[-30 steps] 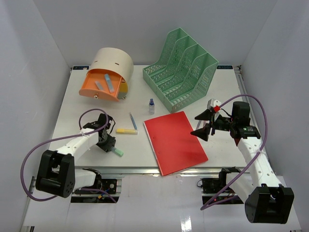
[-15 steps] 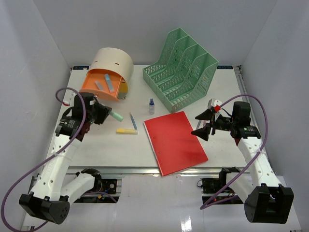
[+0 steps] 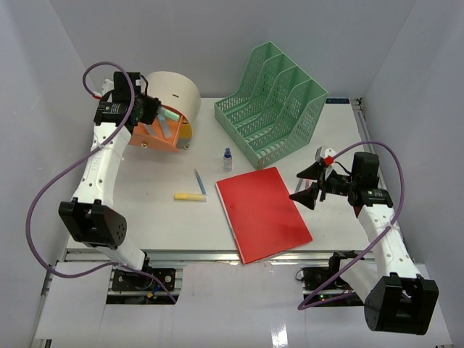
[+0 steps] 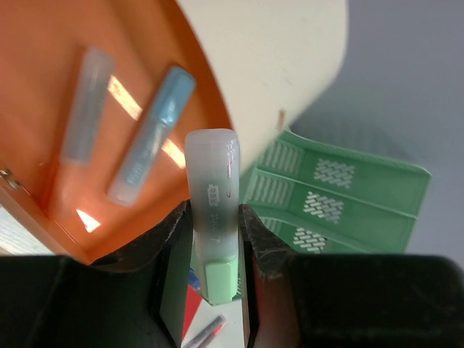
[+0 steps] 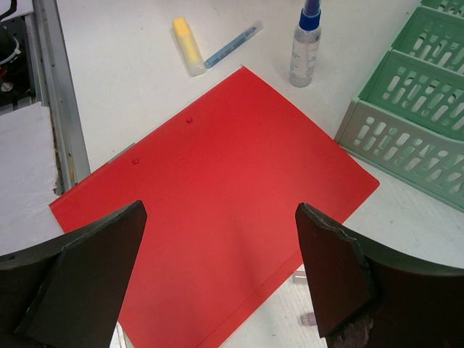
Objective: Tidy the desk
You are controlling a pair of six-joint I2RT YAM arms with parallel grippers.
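Swung up from the desk (image 3: 145,217), left gripper (image 4: 212,250) now hangs over the orange drawer (image 4: 43,65), clamped on a green highlighter (image 4: 212,192) (two pens (image 4: 148,138) lie inside); right gripper (image 5: 217,268), jaws wide apart, hovers above the red folder (image 5: 217,196) on the desk.

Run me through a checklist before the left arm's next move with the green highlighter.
1. Grip of the left gripper on the green highlighter: ok.
2. Highlighter above the orange drawer: ok; from the top view it is over the open drawer.
3. Drawer open with bare floor: not ok; a clear marker and a blue marker lie inside.
4. Clearance: right gripper open over the red folder, away from the left arm: ok.
5. Tidy desk: not ok; yellow highlighter, blue pen and small bottle lie loose.
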